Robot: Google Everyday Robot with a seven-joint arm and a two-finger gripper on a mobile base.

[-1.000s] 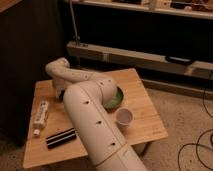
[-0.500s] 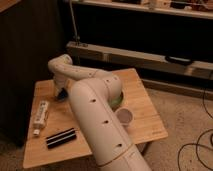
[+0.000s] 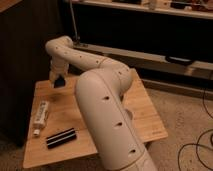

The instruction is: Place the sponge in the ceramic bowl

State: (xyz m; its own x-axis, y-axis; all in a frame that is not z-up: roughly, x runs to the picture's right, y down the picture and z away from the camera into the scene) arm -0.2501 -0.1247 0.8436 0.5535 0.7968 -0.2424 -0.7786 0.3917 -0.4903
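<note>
The gripper (image 3: 59,81) hangs, a dark shape, over the far left corner of the wooden table (image 3: 147,112); its grip and any load cannot be told. The bulky white arm (image 3: 107,105) covers the table's middle, so neither sponge nor ceramic bowl shows.

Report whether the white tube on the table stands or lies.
Lying: the white tube rests flat along the wooden table's left side. The gripper hangs above the table's back left corner.

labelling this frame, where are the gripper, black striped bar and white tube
gripper (image 3: 59,82), camera view, its tip, over the table's (image 3: 67,107) far left
black striped bar (image 3: 61,137), camera view, its middle
white tube (image 3: 41,113), camera view, its body
</note>
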